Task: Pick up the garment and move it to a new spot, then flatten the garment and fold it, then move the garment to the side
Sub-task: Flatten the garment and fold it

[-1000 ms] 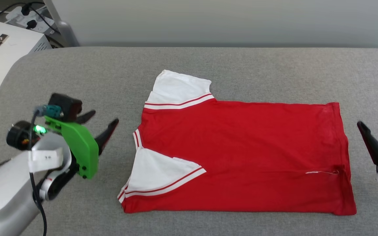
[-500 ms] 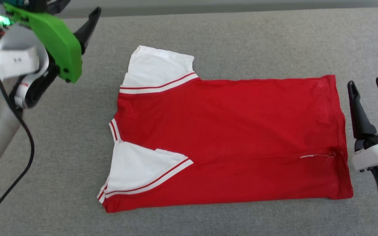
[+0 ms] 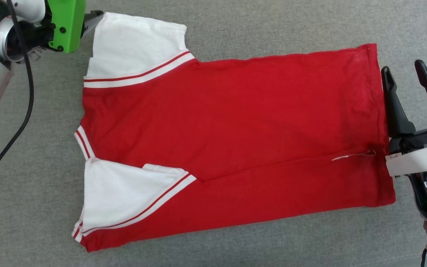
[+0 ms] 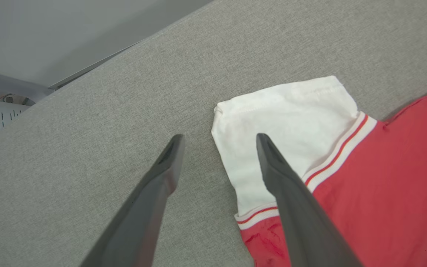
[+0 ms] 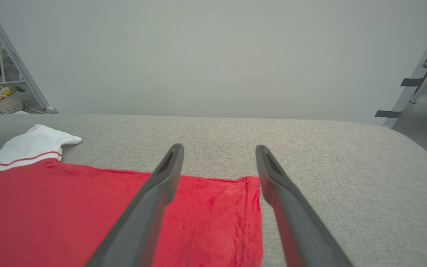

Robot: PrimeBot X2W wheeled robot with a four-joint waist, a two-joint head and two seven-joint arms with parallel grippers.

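The red jersey (image 3: 228, 148) lies spread flat across the middle of the head view on the grey fabric surface (image 3: 235, 244). Its collar end is toward the frame's left and its hem (image 3: 378, 111) toward the right, and its lower long edge looks folded in over the lower white sleeve (image 3: 124, 193). It appears to be thin, light, limp knit that will sag and crease wherever unsupported and probably drag on the textured cover. Pinching two corners at once seems the surest hold: the outer corner of the upper white sleeve (image 4: 291, 111) and the upper hem corner. The left gripper (image 4: 219, 137), at the head view's upper left, is spread wide and empty, straddling that sleeve's outer edge with one finger over cloth and one over bare cover. The right gripper (image 3: 401, 66), at the right edge, is likewise wide and empty, straddling the hem near its upper corner; whether it touches the cloth I cannot tell.
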